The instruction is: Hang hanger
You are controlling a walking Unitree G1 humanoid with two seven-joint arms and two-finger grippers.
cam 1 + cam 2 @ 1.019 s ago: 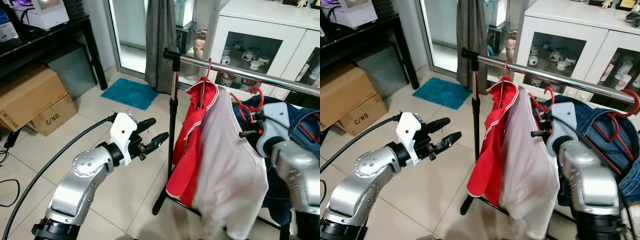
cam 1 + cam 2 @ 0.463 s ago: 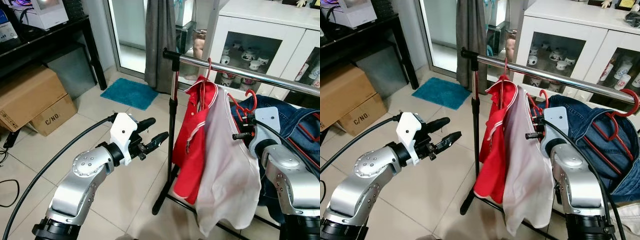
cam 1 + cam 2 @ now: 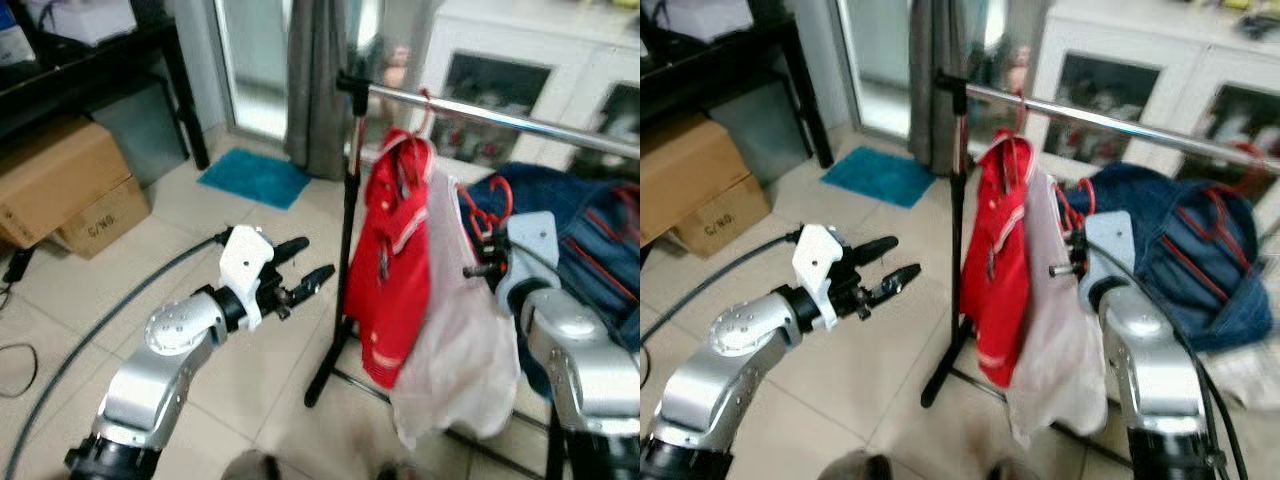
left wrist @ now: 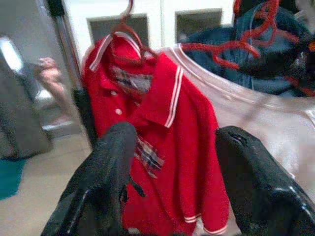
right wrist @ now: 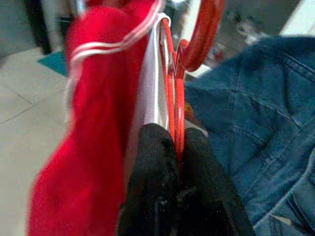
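Three garments show at the rail [image 3: 500, 115]: one red polo shirt [image 3: 395, 260], one white shirt [image 3: 455, 340] and one denim jacket [image 3: 1195, 255]. The red shirt hangs by its own hanger hook from the rail, close to the rail's open end by the upright post [image 3: 345, 220]. The white shirt sits on a red hanger [image 5: 173, 78], just beside the red shirt and touching it. The hook of that hanger is below the rail and not on it. The denim jacket, on another red hanger, lies further along, on the far side of the right arm.

The right gripper [image 5: 177, 152] has its two black fingers pinched together on the lower stem of the red hanger, holding the white shirt up between the red shirt and the jacket. The head views are blurred, so how close the hook is to the rail is hard to judge.

The left gripper [image 3: 300, 285] hovers over bare tiled floor [image 3: 200, 260], well apart from the post, its fingers [image 4: 98, 177] spread with nothing between them, pointing toward the red shirt.

Two cardboard boxes [image 3: 65, 185] sit by a dark table [image 3: 100, 60] on the left. One blue mat [image 3: 255, 177] lies before the curtain [image 3: 315, 80]. Open floor lies between the boxes and the stand.
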